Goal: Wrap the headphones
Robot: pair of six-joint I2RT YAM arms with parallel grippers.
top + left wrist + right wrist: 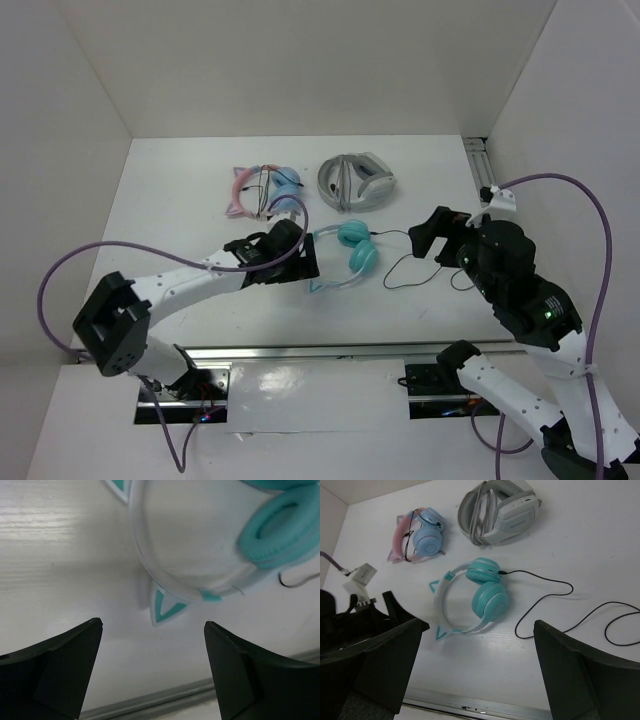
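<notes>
The teal headphones lie flat in the middle of the table, earcups folded together, white cat-ear headband curving to the left. Their thin black cable runs loose in loops to the right, toward my right gripper. My left gripper hovers at the headband's left side, open; in its wrist view one teal cat ear lies just beyond the empty gap between the fingers. My right gripper is open and holds nothing, with the headphones and cable ahead of it.
Pink-and-blue cat-ear headphones and grey-and-white headphones lie at the back of the table. A metal rail runs along the near edge. White walls enclose the table on three sides.
</notes>
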